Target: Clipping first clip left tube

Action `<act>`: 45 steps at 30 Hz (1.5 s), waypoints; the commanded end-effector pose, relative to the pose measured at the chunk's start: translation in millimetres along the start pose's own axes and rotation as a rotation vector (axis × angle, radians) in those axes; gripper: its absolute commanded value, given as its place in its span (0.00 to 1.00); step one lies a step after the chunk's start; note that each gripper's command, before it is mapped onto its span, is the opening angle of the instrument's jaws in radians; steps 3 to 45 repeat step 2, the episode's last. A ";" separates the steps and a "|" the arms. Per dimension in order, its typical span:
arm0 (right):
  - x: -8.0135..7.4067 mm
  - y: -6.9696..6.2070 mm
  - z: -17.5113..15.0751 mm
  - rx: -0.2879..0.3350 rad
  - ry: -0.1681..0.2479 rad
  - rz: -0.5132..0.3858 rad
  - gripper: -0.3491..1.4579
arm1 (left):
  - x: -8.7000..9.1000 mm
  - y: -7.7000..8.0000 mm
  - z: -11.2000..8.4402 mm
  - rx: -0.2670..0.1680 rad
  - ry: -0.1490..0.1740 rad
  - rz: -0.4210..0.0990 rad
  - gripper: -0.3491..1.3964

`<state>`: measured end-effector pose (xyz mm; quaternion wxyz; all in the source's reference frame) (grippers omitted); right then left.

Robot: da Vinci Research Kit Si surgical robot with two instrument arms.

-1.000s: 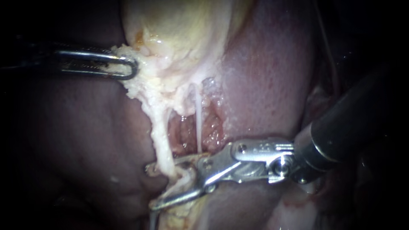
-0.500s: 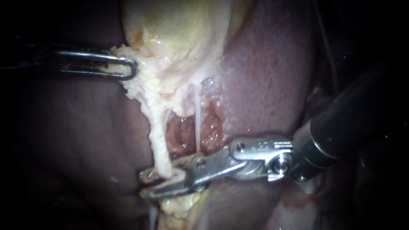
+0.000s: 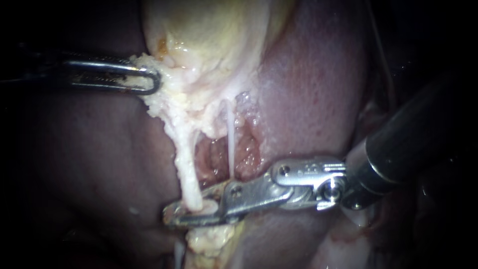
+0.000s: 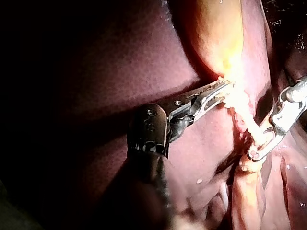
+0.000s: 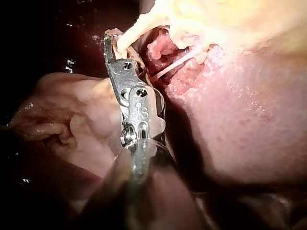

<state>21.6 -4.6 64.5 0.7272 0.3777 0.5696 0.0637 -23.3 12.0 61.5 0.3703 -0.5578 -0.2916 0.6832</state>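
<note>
Right claw (image 3: 172, 217) around pale left tube (image 3: 186, 164)

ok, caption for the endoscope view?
Right instrument closed on the left tube below the gallbladder; left instrument grips the gallbladder's edge.

Liver (image 3: 318, 89): dark red, on both sides of the gallbladder.
Gallbladder (image 3: 209, 35): pale yellow, glistening, upper centre.
Thin tube (image 3: 231, 144): white, running down over raw red tissue.
</note>
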 end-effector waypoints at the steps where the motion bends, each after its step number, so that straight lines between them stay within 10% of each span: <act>1: 0.0 0.0 0.0 -0.001 0.000 0.000 0.00 | 0.0 0.0 0.0 0.000 0.000 0.000 0.00; 45: -0.1 0.1 0.0 -0.001 0.001 0.006 0.00 | 0.0 0.0 0.0 0.000 0.000 0.000 0.00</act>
